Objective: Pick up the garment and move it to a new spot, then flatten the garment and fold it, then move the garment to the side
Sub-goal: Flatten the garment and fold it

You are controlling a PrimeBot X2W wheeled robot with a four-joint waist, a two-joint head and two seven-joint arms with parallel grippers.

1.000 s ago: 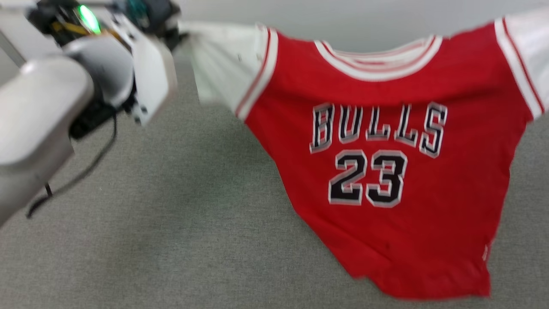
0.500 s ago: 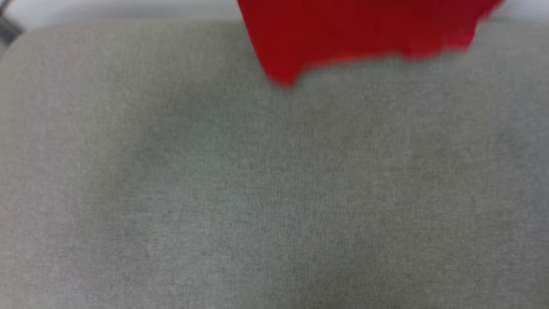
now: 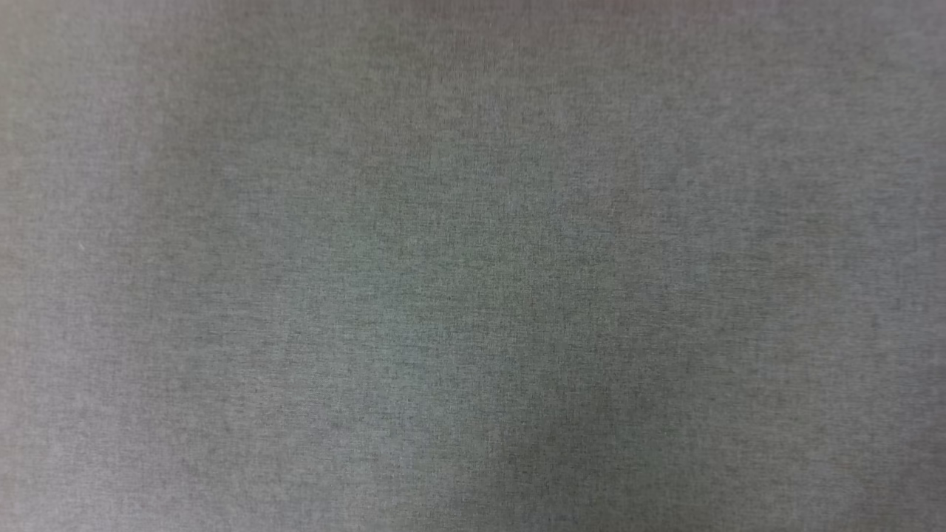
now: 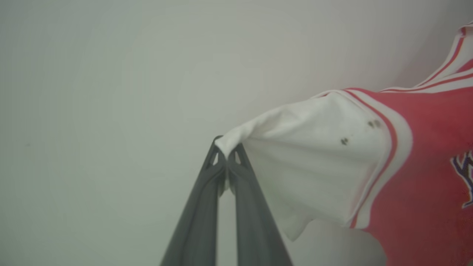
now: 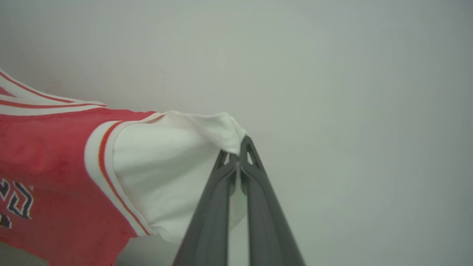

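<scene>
Left claw (image 4: pixel 227 147) is pinched shut on the tip of one white sleeve (image 4: pixel 314 166), right claw (image 5: pixel 236 149) same deal on the other sleeve (image 5: pixel 166 173). So the garment (image 4: pixel 425 166) hangs stretched between them mid-air. Looks light and floppy. Sleeve tips work, but thin cloth might slip. Grey desk (image 3: pixel 473 266) sits beyond, under my head camera.

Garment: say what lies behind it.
Behind the garment, held by the left tool and right tool, a plain pale surface shows; what the fabric covers cannot be seen.
</scene>
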